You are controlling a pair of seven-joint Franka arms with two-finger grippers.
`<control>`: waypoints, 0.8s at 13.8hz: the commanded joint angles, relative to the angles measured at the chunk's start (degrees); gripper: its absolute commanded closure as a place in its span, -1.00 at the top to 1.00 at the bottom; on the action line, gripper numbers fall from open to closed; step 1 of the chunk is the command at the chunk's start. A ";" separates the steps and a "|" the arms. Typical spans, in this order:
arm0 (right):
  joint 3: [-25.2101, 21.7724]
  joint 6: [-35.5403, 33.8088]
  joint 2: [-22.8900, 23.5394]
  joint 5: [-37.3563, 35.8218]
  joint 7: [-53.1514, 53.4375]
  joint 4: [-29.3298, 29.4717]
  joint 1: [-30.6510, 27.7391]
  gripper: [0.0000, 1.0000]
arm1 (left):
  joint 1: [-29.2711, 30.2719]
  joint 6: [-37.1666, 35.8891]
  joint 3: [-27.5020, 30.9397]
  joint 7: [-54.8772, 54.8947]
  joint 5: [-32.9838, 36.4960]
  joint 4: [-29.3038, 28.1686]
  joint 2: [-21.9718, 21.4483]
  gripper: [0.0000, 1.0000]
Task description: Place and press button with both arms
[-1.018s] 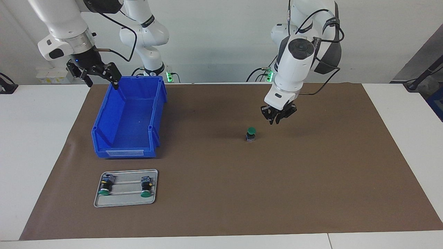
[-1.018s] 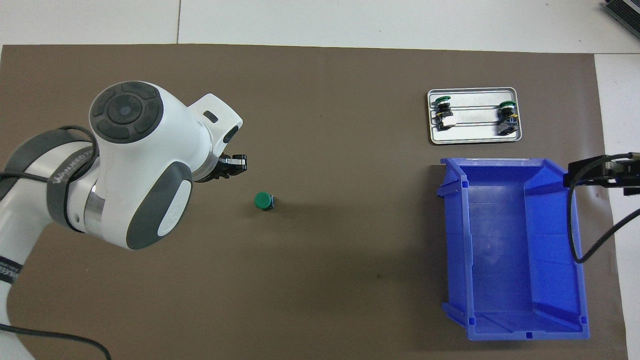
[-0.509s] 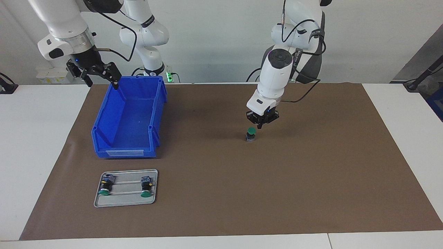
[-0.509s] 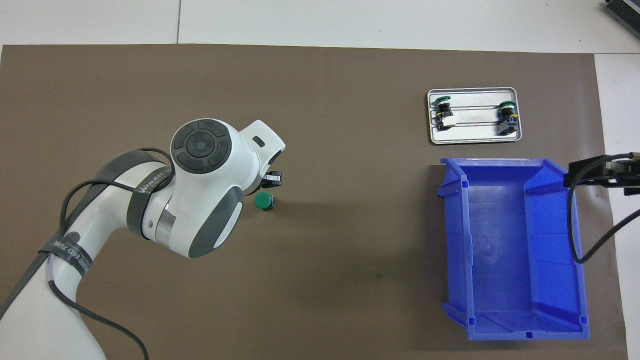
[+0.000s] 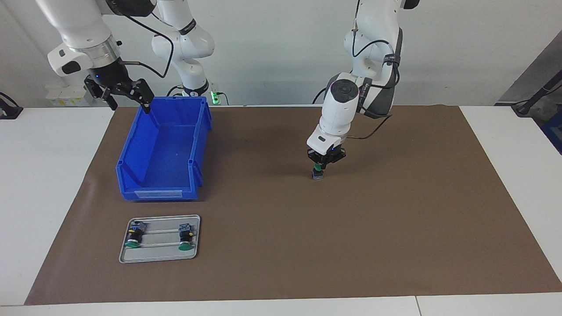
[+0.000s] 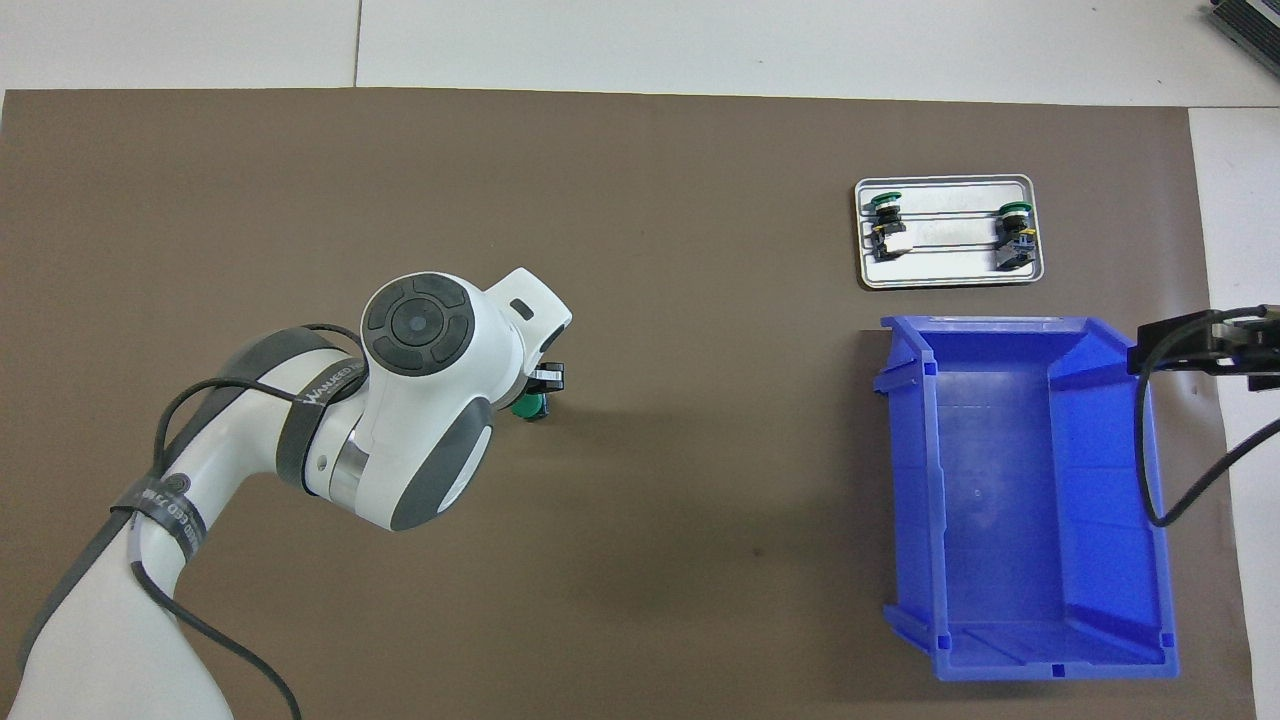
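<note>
Left gripper (image 5: 324,165) atop upright green-capped button (image 5: 317,174).

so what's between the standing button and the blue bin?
Nothing: only bare brown mat between the button under the left gripper and the blue bin. Both views show this. The right gripper waits over the bin's corner.

The left gripper hides only part of the button (image 6: 530,407) from overhead, leaving much of its green cap in view. The right gripper (image 6: 1215,340) is cut by that view's edge. Whether the left gripper (image 5: 324,164) touches the cap is too small to tell.
</note>
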 commanded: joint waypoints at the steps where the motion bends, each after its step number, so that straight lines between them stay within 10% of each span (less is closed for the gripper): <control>1: 0.22 -0.74 -0.43 0.86 -1.16 0.20 -0.41 1.00 | -1.24 1.92 0.86 -1.22 -0.53 -3.26 -1.66 -1.00; 7: 0.13 -0.74 -0.43 0.86 -1.16 0.11 -0.41 1.00 | -2.29 8.51 0.86 -2.19 -0.53 -7.31 -1.05 -1.00; 11: 0.22 -0.74 -0.52 0.86 -1.16 0.20 -0.41 1.00 | -0.28 -2.96 1.04 -1.40 -0.44 3.63 0.26 -0.90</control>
